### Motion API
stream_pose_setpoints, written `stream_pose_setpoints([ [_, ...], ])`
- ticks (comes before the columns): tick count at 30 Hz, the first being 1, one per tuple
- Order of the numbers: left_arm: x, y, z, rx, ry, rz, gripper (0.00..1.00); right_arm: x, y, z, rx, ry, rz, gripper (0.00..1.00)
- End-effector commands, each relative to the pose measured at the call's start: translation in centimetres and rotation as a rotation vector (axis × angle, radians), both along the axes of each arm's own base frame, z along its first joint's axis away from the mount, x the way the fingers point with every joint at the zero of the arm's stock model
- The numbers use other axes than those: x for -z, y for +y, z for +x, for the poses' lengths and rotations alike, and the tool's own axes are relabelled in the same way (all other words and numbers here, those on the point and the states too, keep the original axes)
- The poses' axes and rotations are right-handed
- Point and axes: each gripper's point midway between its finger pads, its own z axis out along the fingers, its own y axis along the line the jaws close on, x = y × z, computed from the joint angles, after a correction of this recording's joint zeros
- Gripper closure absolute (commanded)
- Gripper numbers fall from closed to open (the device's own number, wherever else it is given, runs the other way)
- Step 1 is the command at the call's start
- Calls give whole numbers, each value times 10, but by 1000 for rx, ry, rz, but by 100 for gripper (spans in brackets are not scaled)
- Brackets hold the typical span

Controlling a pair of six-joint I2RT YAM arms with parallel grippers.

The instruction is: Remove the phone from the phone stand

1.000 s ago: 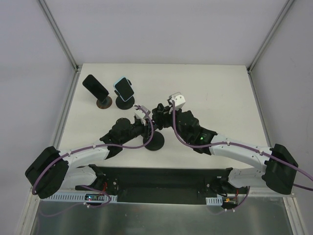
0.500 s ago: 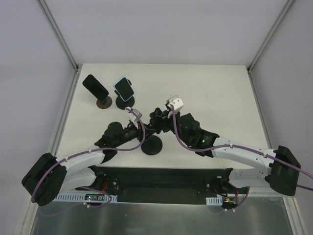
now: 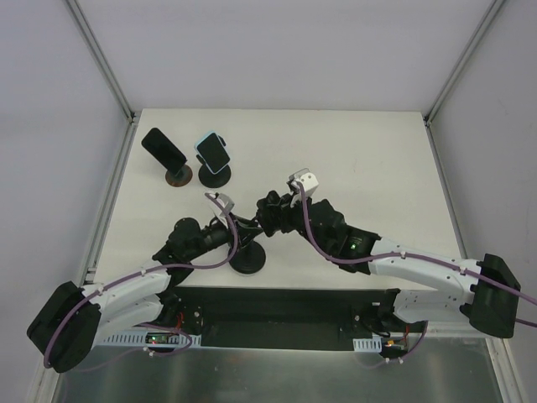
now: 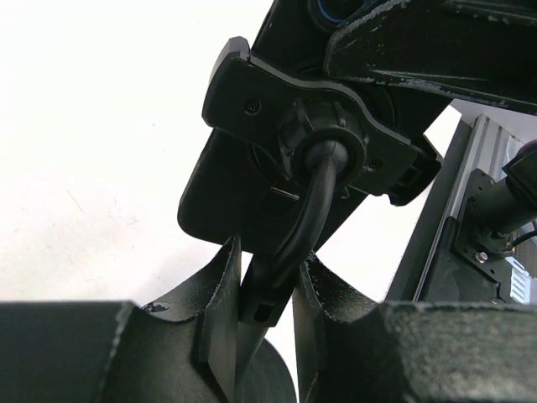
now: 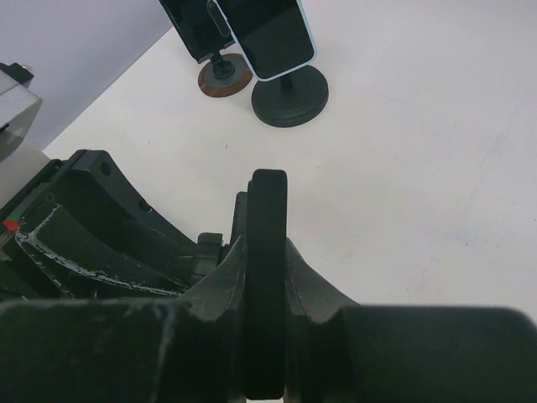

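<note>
A black phone (image 5: 267,210) shows edge-on in the right wrist view, and my right gripper (image 5: 266,248) is shut on it. In the left wrist view the phone's dark back (image 4: 214,201) lies against the black cradle (image 4: 252,96) of the phone stand. My left gripper (image 4: 267,259) is shut on the stand's curved stem (image 4: 312,206). In the top view the stand's round black base (image 3: 245,261) sits near the table's front edge. There my left gripper (image 3: 236,232) and right gripper (image 3: 267,210) meet just above the base.
At the back left stand two other phones: a black one (image 3: 164,148) on a brown-based stand (image 3: 177,175) and a light-blue-cased one (image 3: 212,151) on a black-based stand (image 3: 215,177). Both show in the right wrist view (image 5: 273,34). The black mounting rail (image 3: 277,306) runs along the front.
The stand, with both grippers on it, has slid left and toward the front edge. The left arm has drawn back, and the right arm has followed.
</note>
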Motion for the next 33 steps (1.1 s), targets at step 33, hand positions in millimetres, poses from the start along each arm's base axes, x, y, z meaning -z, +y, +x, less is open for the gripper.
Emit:
stream_pose_setpoints([
  [33,24,100,51,-511,46,89,100,-74,-64,6,-23,-208,-73,99],
])
